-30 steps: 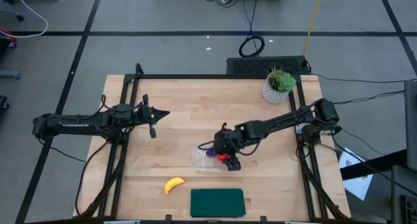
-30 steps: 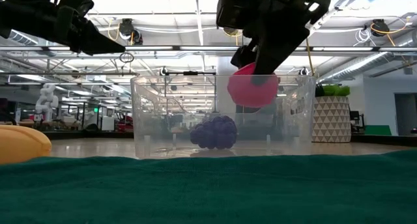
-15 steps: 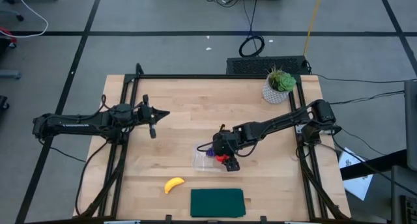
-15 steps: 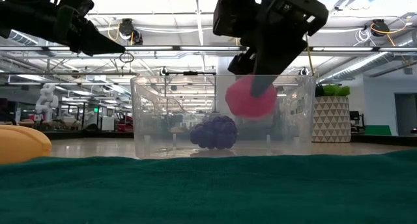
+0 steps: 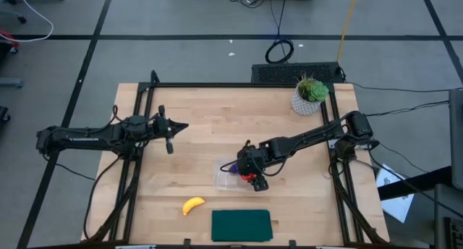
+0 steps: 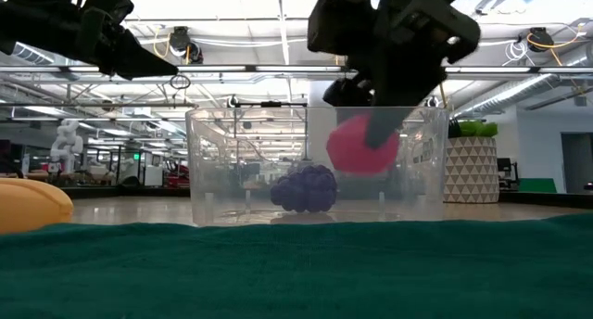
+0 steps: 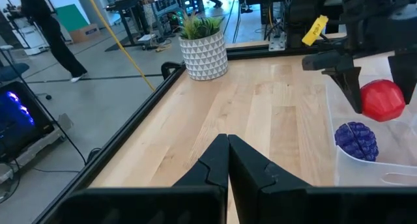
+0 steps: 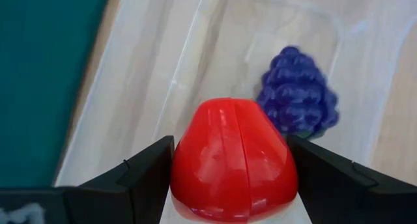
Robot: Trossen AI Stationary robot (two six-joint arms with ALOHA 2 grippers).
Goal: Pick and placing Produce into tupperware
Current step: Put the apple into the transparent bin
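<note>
My right gripper (image 8: pixel 233 185) is shut on the red strawberry (image 8: pixel 233 155), over the right part of the clear tupperware (image 5: pixel 223 178). In the low view the strawberry (image 6: pixel 359 145) hangs just under rim height, above the floor. The purple grape cluster (image 8: pixel 297 99) lies on the tupperware's floor. The yellow banana (image 5: pixel 192 205) lies on the table, left of the tupperware and nearer the front edge. My left gripper (image 7: pixel 228 160) is shut, with nothing in it, and waits above the table's left part. My right gripper pinches the strawberry by its two opposite sides (image 8: pixel 179 165) between its two fingers (image 8: pixel 140 178). The fingers slant down from the table's right side. The strawberry is lifted clear, touching neither the tupperware's floor nor the grape cluster.
A flat dark green rectangle (image 5: pixel 241 225) lies at the table's near edge, just in front of the tupperware. A potted plant in a white pot (image 5: pixel 311 95) stands at the far right corner. Bare wood lies between the two arms.
My right gripper has sunk a little with the strawberry, which now hangs lower behind the tupperware's wall in the low view. The gripper has rolled slightly. The grip has stayed the same.
</note>
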